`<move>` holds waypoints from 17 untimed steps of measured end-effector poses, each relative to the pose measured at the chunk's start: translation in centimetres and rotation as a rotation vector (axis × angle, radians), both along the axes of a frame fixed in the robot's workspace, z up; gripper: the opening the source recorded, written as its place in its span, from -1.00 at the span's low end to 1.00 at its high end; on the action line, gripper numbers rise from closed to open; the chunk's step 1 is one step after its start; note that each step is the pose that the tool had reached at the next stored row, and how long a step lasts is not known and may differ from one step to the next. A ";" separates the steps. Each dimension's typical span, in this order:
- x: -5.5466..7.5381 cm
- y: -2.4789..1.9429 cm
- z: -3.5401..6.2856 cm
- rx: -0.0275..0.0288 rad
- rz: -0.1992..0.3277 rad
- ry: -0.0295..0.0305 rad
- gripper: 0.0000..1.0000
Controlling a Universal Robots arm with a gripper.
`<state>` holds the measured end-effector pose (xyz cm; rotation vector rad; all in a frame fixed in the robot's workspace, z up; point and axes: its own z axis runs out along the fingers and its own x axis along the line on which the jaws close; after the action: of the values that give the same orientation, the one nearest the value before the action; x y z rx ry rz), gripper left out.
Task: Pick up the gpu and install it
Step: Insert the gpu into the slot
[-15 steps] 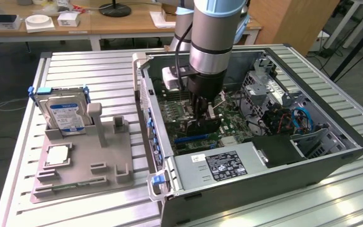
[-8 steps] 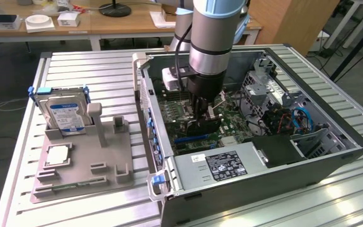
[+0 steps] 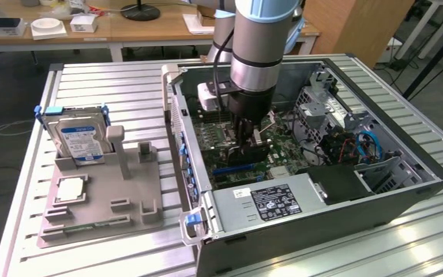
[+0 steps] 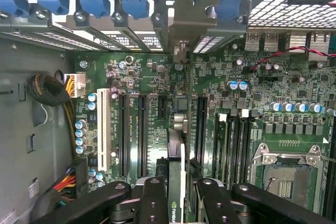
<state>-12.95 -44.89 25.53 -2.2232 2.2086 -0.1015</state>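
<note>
One gpu [image 4: 175,171] gripped edge-on by one hand [image 4: 179,199] above motherboard [image 4: 157,77].

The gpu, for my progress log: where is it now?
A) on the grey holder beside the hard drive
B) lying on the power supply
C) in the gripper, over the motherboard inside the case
C: the gripper clamps the gpu edge-on above the motherboard slots.

The NVIDIA eye logo and name are printed along the edge of the gpu [image 4: 175,192]
</note>
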 end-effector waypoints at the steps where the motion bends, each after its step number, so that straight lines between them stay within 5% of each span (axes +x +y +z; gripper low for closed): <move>1: 0.0 0.00 0.00 0.0000 0.000 0.0001 -0.47; 17: 0.0 0.08 -0.54 -0.0001 0.000 -0.0014 -0.47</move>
<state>-12.94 -44.81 25.00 -2.2226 2.2078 -0.1031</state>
